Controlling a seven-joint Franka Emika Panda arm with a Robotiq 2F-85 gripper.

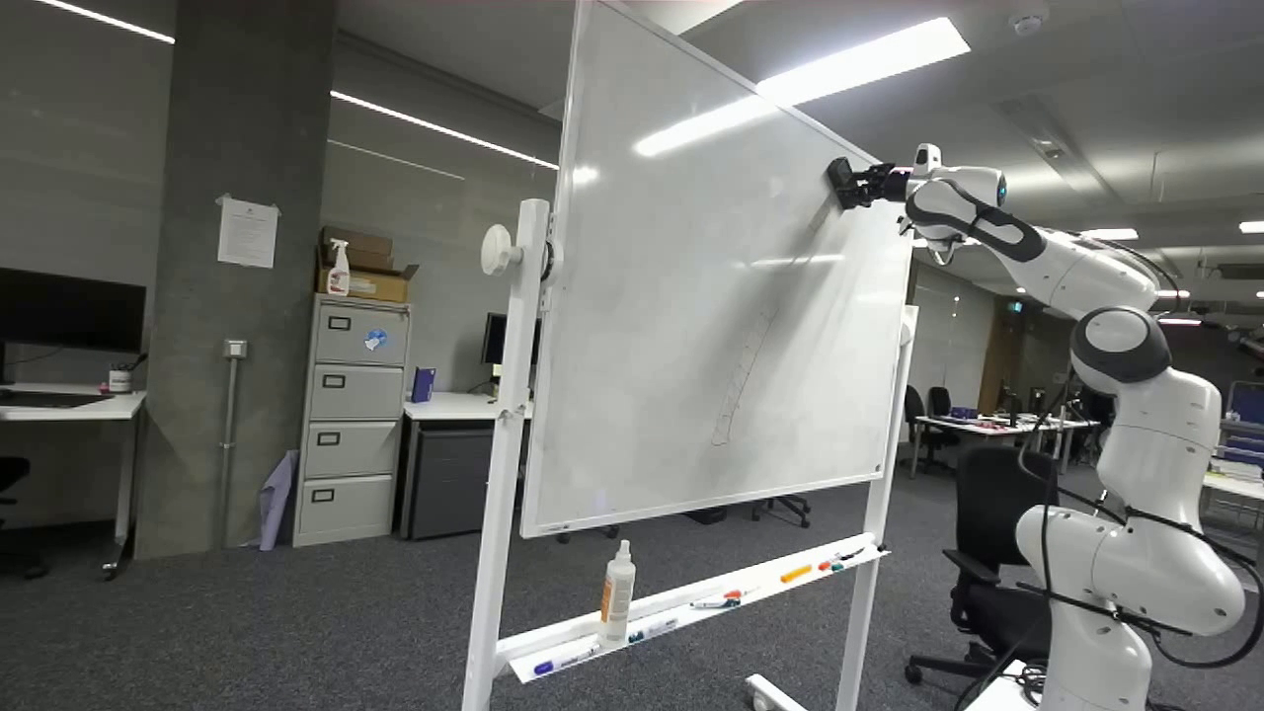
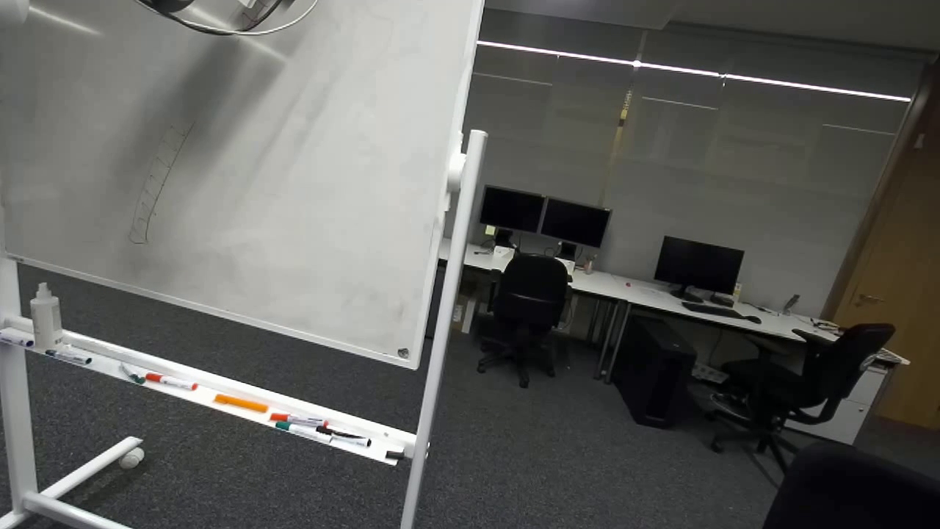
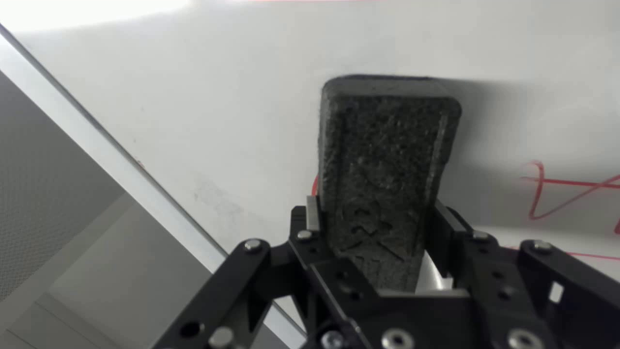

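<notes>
In an office with dark carpet (image 1: 247, 632), an exterior view runs from a monitor (image 1: 71, 311) past a concrete pillar (image 1: 252, 118) and a filing cabinet (image 1: 355, 449) to a whiteboard (image 1: 652, 326) whose tray (image 1: 691, 595) holds a bottle (image 1: 617, 597) and markers (image 1: 566, 661). Farther right, near the whiteboard's upper right edge, a black eraser (image 1: 841, 184) is clamped in the gripper (image 1: 863, 185), with an office chair (image 1: 999, 494) and the arm (image 1: 1126, 341) beyond. In the wrist view, red lines (image 3: 574, 183) show on the whiteboard to both sides of the eraser, more of them at its right.
</notes>
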